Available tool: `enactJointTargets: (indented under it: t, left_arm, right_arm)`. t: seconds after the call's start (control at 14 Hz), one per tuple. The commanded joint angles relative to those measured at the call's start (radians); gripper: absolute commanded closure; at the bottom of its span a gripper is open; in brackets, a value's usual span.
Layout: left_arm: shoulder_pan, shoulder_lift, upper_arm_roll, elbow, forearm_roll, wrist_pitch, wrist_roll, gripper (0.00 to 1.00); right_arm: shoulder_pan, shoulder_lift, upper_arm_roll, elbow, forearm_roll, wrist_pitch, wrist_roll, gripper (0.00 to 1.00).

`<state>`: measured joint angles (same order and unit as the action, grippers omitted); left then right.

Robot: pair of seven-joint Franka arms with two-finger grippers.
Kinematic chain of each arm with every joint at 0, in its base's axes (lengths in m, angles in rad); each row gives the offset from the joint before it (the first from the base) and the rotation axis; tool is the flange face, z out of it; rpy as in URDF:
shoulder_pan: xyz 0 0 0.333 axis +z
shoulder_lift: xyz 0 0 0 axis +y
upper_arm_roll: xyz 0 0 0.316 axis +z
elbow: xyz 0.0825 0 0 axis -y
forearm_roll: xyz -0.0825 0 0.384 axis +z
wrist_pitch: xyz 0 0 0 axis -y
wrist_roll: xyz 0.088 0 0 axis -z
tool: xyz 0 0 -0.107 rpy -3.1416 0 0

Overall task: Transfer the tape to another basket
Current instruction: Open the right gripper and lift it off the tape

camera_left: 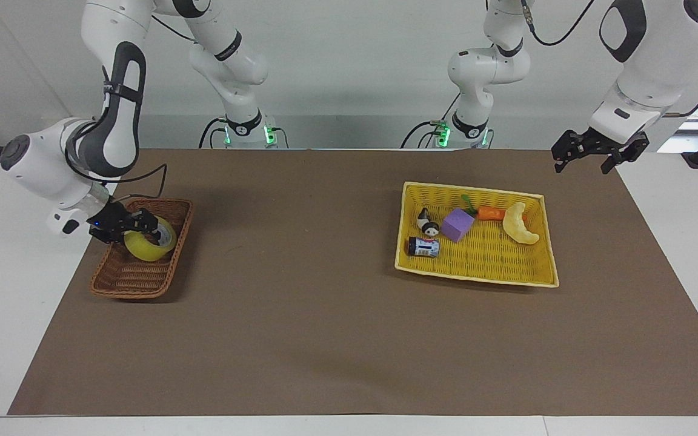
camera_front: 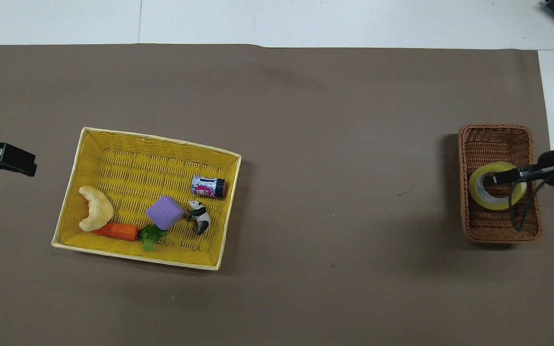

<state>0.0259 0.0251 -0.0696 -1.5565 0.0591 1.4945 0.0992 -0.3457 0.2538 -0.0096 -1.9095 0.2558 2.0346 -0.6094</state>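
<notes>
1. Our right gripper (camera_left: 137, 225) hangs low, wrist tilted down, fingers parted.
2. Our left gripper (camera_left: 598, 154) waits raised, fingers spread wide, arm bent back.
</notes>
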Motion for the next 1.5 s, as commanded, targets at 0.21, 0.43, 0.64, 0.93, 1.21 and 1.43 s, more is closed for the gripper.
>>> enactJointTargets:
  t: [0.21,0.43,0.64,0.93,1.21,1.43]
  left_arm:
    - [0.005,-0.005,-0.004,0.006,0.011,-0.005,0.002,0.00]
    - [0.003,-0.004,-0.004,0.007,0.013,0.000,0.004,0.00]
    - [0.029,-0.005,-0.004,0.007,-0.005,0.024,-0.001,0.00]
    - [0.086,-0.010,-0.004,0.006,-0.099,0.067,0.005,0.00]
    - [0.085,-0.010,-0.006,0.007,-0.098,0.056,0.005,0.00]
    - [0.080,-0.010,-0.006,0.007,-0.097,0.056,0.005,0.00]
  right_arm:
    - [0.043,-0.036,0.013,0.099,-0.035,0.009,0.203,0.00]
    - [0.078,-0.082,0.013,0.113,-0.081,0.009,0.278,0.00]
    - [0.184,-0.149,0.014,0.115,-0.215,0.006,0.507,0.00]
    - [0.296,-0.228,0.019,0.127,-0.242,-0.100,0.745,0.00]
    - [0.298,-0.241,0.017,0.208,-0.233,-0.212,0.763,0.00]
    - [0.286,-0.248,0.010,0.323,-0.222,-0.357,0.763,0.00]
